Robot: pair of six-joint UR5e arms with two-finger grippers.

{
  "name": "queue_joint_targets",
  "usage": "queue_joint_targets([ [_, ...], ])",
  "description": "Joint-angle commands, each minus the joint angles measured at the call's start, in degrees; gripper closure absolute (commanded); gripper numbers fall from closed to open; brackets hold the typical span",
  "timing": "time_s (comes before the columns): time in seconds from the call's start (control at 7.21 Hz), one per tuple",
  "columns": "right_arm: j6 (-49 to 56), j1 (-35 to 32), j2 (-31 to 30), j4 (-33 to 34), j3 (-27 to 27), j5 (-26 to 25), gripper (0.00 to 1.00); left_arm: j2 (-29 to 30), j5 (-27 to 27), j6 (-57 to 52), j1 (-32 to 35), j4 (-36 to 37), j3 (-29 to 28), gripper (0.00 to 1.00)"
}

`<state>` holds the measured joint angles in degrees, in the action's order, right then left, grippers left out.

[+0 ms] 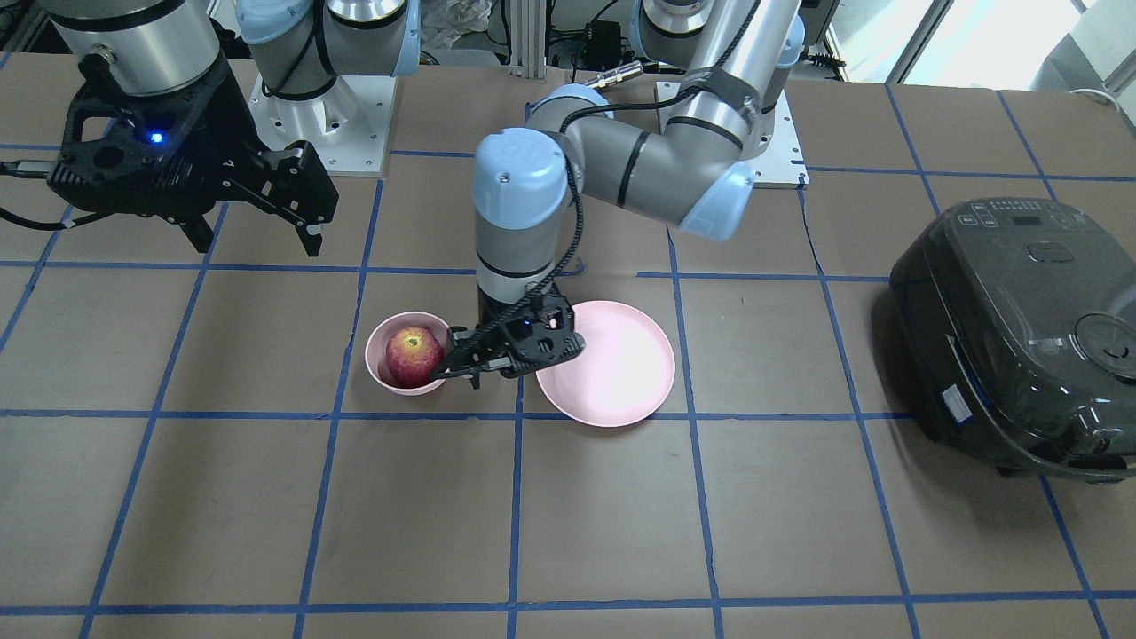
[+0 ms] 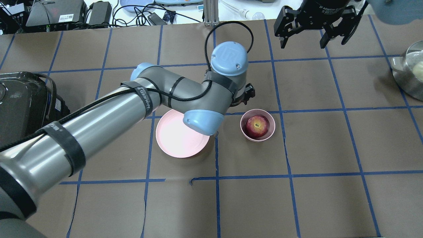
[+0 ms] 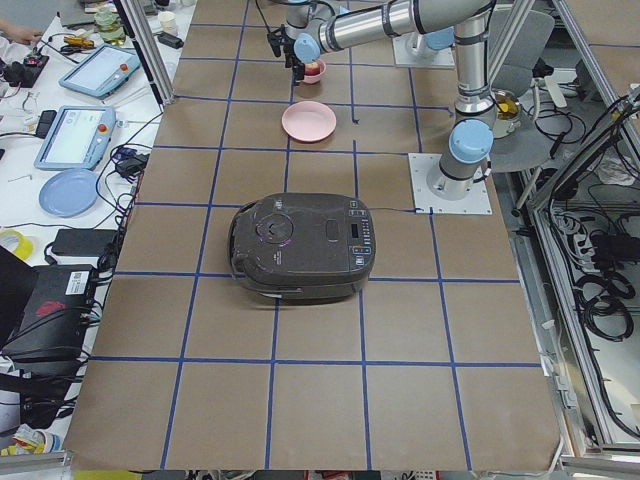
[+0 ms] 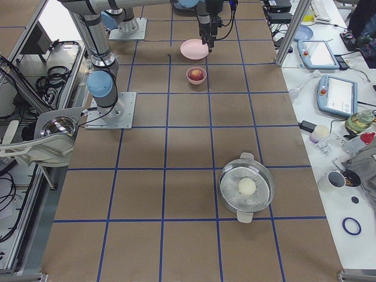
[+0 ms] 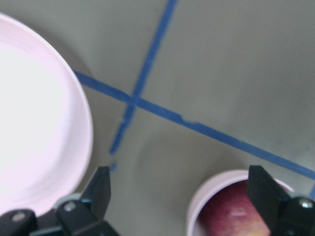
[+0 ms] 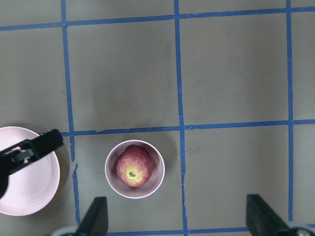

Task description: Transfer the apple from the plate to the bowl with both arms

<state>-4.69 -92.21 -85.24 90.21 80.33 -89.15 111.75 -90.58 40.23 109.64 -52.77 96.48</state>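
The red apple point(image 1: 413, 355) point(image 2: 257, 126) sits in the small pink bowl point(image 1: 376, 355) point(image 2: 273, 129), stem dimple up. The wide pink plate point(image 1: 612, 373) point(image 2: 178, 140) lies bare beside it. My left gripper point(image 1: 460, 359) hangs low between plate and bowl, jaws open and empty, fingertips well above the bowl's rim. Its wrist view point(image 5: 182, 191) shows the plate point(image 5: 39, 147), bowl point(image 5: 209, 191) and apple point(image 5: 236, 221). My right gripper point(image 1: 257, 244) point(image 2: 315, 38) is open and empty, high above the table; its wrist view point(image 6: 177, 216) looks down on the apple point(image 6: 133, 166).
A black rice cooker point(image 1: 1021, 328) point(image 2: 19, 105) stands on my left side of the table. A steel pot point(image 2: 409, 72) point(image 4: 247, 187) stands at my far right. Blue tape lines grid the brown tabletop.
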Motion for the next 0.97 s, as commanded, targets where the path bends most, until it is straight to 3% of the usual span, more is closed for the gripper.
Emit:
queue_joint_targets([
  [0.0, 0.0, 0.0, -0.1, 0.0, 0.1, -0.2, 0.0, -5.4, -0.1, -19.5, -10.8, -5.6, 0.0, 0.0],
  [0.42, 0.1, 0.0, -0.1, 0.0, 0.2, -0.2, 0.0, -15.2, -2.7, -38.6, -21.6, -24.9, -5.7, 0.0],
  [0.69, 0.1, -0.1, -0.1, 0.1, 0.3, -0.2, 0.0, -19.3, -2.4, -41.5, -24.3, -37.4, -13.7, 0.0],
  [0.83, 0.1, -0.1, -0.1, 0.1, 0.3, -0.2, 0.0, -20.5, -2.1, -41.5, -24.1, -38.3, -14.8, 0.0],
])
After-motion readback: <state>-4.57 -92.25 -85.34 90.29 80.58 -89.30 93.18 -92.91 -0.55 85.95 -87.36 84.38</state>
